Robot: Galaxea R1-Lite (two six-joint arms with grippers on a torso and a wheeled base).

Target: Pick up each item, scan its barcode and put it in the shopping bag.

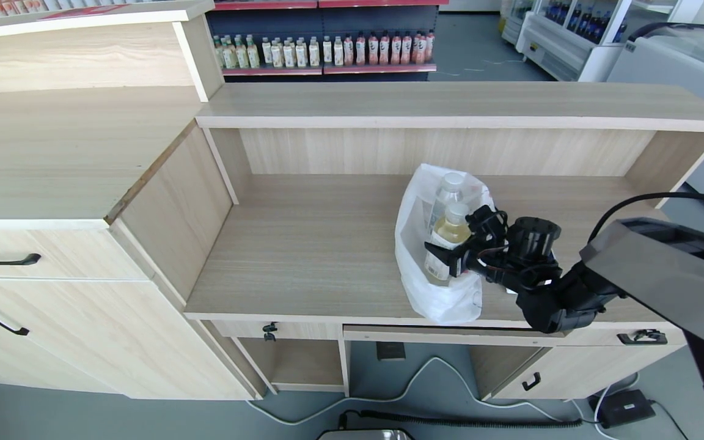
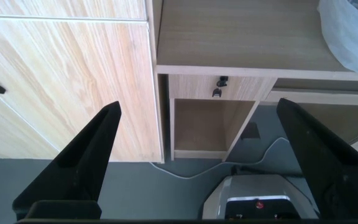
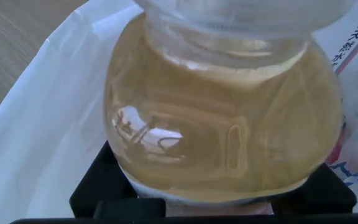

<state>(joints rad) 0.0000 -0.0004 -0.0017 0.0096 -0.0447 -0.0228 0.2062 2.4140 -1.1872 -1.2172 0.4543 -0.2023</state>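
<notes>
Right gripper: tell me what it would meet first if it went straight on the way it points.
The right gripper, shut on the yellowish bottle, points into the shopping bag; it would probably press that bag's white wall first, though depth is unclear.

- Shopping bag (image 1: 412,260): white, thin, see-through plastic, standing open-mouthed on the bench (image 1: 315,256) near its front edge.
- Amber drink bottle (image 1: 450,235): pale cap, yellowish liquid, label low down, upright inside the bag's mouth, clamped in the right end effector (image 1: 451,256).
- Clear bottle (image 1: 448,192): white-capped, upright in the bag, just behind the amber one.
</notes>
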